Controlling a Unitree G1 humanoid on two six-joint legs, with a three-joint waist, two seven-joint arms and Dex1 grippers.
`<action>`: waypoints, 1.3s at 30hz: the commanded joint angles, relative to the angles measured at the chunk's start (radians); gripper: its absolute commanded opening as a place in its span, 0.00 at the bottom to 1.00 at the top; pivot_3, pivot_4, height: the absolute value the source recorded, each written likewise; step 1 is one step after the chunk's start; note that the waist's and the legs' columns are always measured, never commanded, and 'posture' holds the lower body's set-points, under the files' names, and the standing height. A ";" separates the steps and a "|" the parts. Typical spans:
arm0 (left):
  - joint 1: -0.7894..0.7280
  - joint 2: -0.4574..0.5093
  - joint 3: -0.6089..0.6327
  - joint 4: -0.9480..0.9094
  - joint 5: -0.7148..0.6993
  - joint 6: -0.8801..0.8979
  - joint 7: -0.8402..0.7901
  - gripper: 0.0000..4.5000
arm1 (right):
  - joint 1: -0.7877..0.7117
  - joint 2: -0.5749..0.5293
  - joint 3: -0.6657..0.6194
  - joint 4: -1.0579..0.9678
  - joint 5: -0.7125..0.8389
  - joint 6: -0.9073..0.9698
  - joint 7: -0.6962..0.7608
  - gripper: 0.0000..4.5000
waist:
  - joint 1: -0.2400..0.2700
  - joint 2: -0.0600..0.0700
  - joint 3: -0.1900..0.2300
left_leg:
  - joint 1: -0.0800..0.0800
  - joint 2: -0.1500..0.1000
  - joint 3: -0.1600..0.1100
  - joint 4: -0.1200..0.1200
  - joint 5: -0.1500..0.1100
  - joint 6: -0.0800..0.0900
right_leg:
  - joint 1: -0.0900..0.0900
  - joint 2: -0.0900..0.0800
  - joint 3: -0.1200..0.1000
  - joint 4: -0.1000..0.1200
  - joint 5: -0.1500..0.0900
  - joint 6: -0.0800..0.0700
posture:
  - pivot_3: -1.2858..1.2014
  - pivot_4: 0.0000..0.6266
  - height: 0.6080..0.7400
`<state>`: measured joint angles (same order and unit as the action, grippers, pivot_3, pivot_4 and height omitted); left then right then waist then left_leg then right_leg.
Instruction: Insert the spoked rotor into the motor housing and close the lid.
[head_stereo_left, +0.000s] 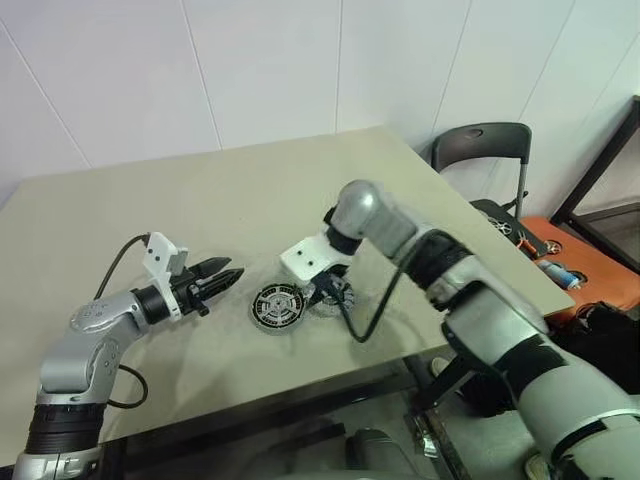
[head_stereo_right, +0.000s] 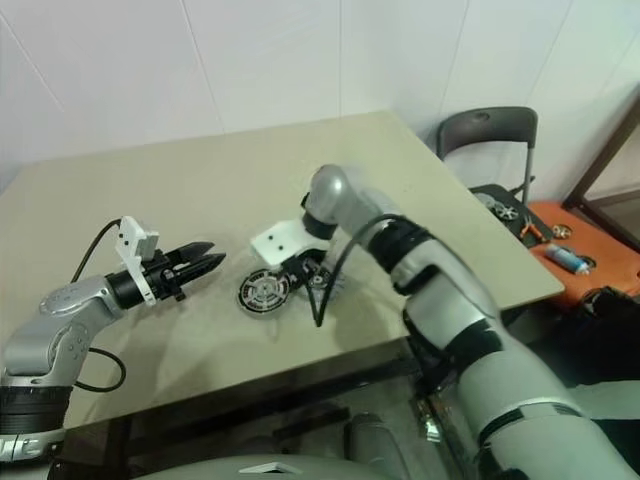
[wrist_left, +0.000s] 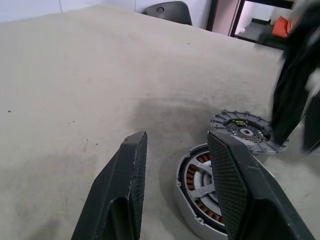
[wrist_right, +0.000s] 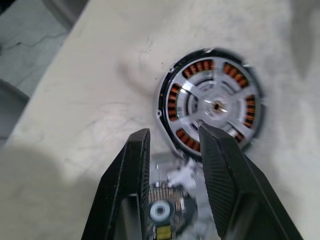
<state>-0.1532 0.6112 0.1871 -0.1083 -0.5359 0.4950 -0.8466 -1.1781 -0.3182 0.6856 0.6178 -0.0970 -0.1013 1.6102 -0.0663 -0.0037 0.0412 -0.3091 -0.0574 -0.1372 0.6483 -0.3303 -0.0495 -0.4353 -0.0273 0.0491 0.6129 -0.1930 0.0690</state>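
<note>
The motor housing (head_stereo_left: 277, 304) lies on the table near its front edge, copper windings showing in a ring. The spoked rotor (wrist_right: 214, 104) sits inside it, silver spokes and hub over the coils. Beside it, on the side toward my right arm, the lid (wrist_left: 245, 131) lies flat on the table, partly hidden by my right gripper (head_stereo_left: 325, 290). That gripper hangs just above the lid, pointing down, open, with nothing held. My left gripper (head_stereo_left: 230, 275) hovers beside the housing on the other side, pointing at it, open and empty.
The beige table (head_stereo_left: 200, 200) stretches far behind the parts. Its front edge runs close below the housing. A dark chair (head_stereo_left: 482, 145) stands past the right corner. An orange surface (head_stereo_left: 590, 270) with small tools is at the far right.
</note>
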 joint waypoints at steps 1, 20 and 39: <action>-0.045 0.018 0.005 0.012 -0.005 -0.007 -0.021 0.45 | 0.010 -0.053 -0.100 -0.117 0.056 0.105 -0.011 0.36 | 0.000 0.000 0.000 | 0.000 0.000 0.000 0.000 0.000 0.000 | 0.000 0.000 0.000 0.000 0.000 0.000 | 0.52 0.00 1.00; -0.182 0.053 -0.008 0.087 -0.060 0.075 -0.120 0.45 | 0.757 -0.005 -1.203 -0.778 0.669 1.343 -0.848 0.00 | 0.052 -0.001 0.000 | 0.002 0.000 0.005 0.001 -0.001 0.003 | 0.005 0.001 0.000 -0.002 -0.002 0.003 | 0.52 0.00 1.00; -0.187 0.063 -0.045 0.050 -0.049 0.100 -0.157 0.45 | 0.942 0.283 -1.147 -0.908 0.830 1.363 -1.245 0.00 | 0.023 0.002 0.002 | 0.006 0.001 0.011 0.001 -0.002 0.003 | 0.008 0.002 0.004 -0.002 -0.006 0.009 | 0.52 0.00 1.00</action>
<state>-0.3388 0.6575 0.1305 -0.0155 -0.5790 0.6073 -0.9979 -0.2035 -0.0323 -0.4795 -0.2835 0.7205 1.2879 0.3802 -0.0431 -0.0019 0.0432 -0.3037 -0.0563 -0.1267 0.6493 -0.3320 -0.0461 -0.4279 -0.0253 0.0530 0.6108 -0.1986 0.0782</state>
